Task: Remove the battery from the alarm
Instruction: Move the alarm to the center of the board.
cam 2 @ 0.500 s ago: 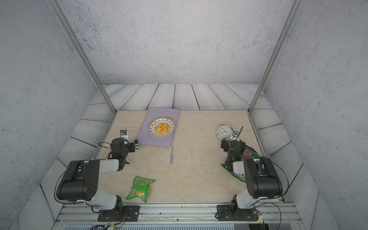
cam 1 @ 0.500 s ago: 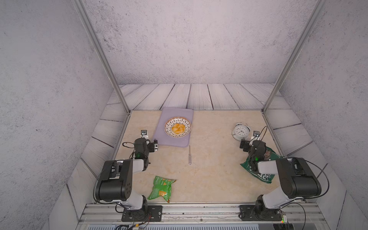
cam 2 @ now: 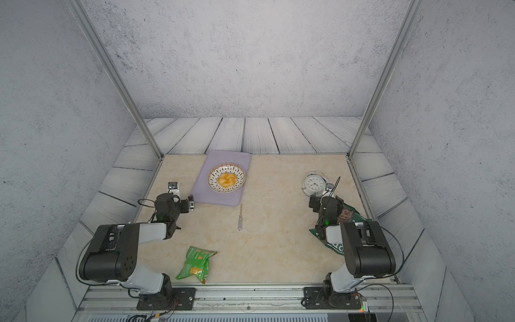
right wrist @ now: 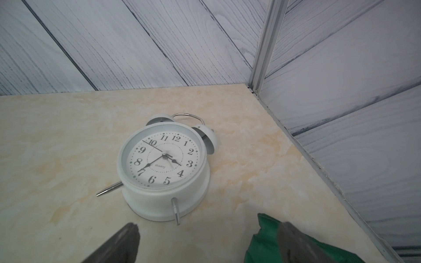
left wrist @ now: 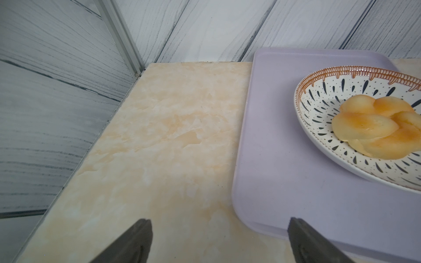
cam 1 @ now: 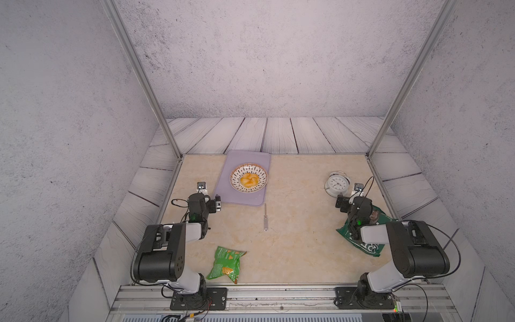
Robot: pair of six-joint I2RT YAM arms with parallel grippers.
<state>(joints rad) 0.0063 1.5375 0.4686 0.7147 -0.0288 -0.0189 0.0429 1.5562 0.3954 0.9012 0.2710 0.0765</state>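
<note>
My left arm and right arm: black joint housings, pale grey link shells. One green lamp lit on each forearm. Black cables loop off shoulders and wrists. A small pale camera module is mounted at each wrist. Black base plates, silver screws noted. On left pincer and right pincer: dark grey tapered fingers.

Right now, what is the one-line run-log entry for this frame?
left gripper: open, empty | right gripper: open, empty | alarm clock: on its back, dial up, untouched | battery: not visible
</note>
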